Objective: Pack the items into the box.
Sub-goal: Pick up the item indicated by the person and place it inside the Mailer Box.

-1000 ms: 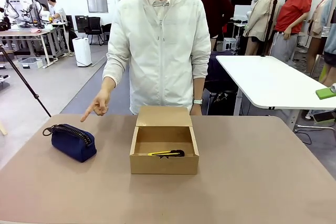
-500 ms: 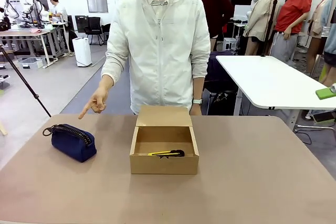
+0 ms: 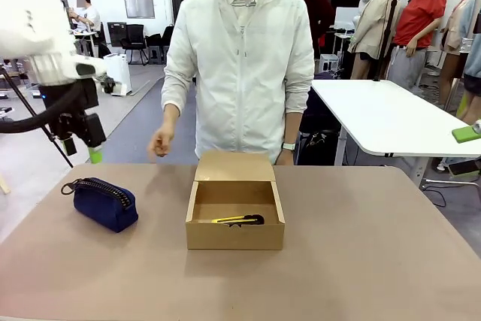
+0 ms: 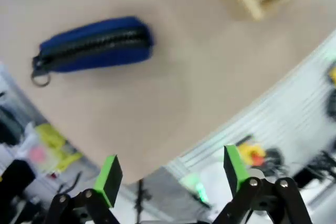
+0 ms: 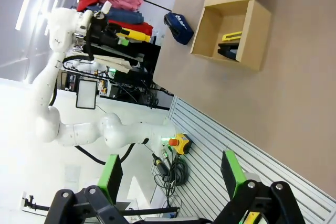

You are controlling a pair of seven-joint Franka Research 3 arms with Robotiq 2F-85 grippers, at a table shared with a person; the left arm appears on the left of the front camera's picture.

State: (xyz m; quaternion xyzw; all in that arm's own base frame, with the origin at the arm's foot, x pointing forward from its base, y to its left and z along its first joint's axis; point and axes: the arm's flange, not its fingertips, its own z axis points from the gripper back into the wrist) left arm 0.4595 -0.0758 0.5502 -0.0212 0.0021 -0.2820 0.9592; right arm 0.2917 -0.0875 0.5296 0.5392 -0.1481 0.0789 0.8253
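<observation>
Left hand [image 3: 83,149] released, high at the left of the tabletop [image 3: 361,246]; navy pouch [image 3: 101,203] lies left of the open box [image 3: 234,238].
Your front view shows a yellow knife [image 3: 234,219] inside the box. Your right wrist view, looking in from the side, adds a black stapler [image 5: 228,52] beside it, with your right hand [image 5: 170,174] empty, jaws wide.

Left fingers [image 3: 95,143] newly, apparently, to one side of pouch [image 3: 101,203]

The white left robot arm [image 3: 30,24] reaches in from the left, wrist bent downward. Its black 2-finger left gripper [image 3: 81,148] hangs with its green pads spread wide. The black, green-padded right gripper [image 5: 170,174] likewise has its 2 fingers [image 5: 110,174] fully parted.
</observation>
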